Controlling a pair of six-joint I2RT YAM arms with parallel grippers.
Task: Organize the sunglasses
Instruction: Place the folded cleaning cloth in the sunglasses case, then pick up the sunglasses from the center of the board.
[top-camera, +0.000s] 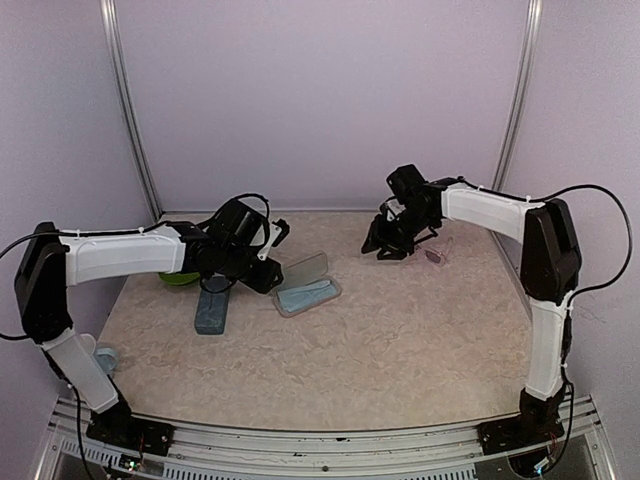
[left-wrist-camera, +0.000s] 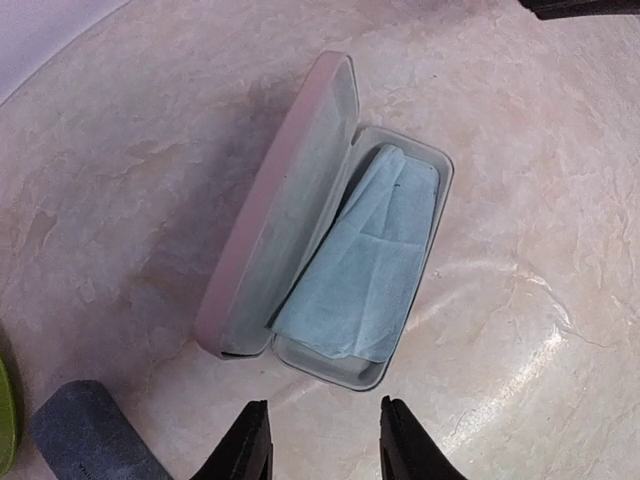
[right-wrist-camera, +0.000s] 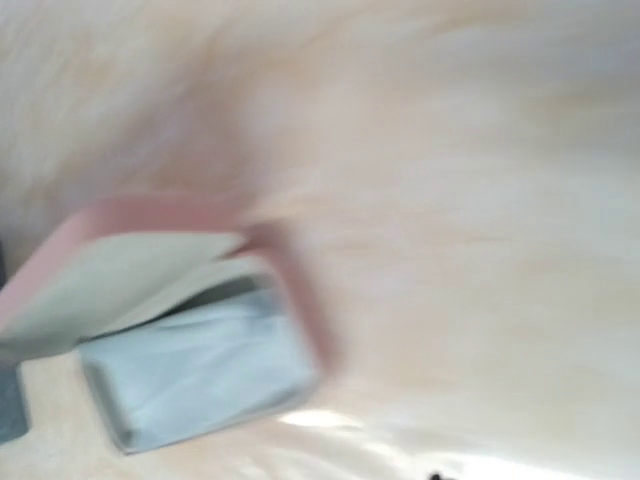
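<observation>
The left gripper (left-wrist-camera: 325, 445) hung spread and empty over the open pink case (left-wrist-camera: 290, 200), centre frame, with a light-blue cloth (left-wrist-camera: 375, 260) filling its tray. One pair of sunglasses (top-camera: 438, 256) lay on the desk (top-camera: 400, 350) right of centre, just beside the right gripper (top-camera: 392, 242), whose jaws were opening. The risk was that the folded cloth could stop the lid closing over the glasses.

Pair: sunglasses (top-camera: 438, 255), pale frame, purplish-pink lenses.
Place: lying on the table (top-camera: 400, 340), far-right part, towards the back.
Pose: too small to tell.
</observation>
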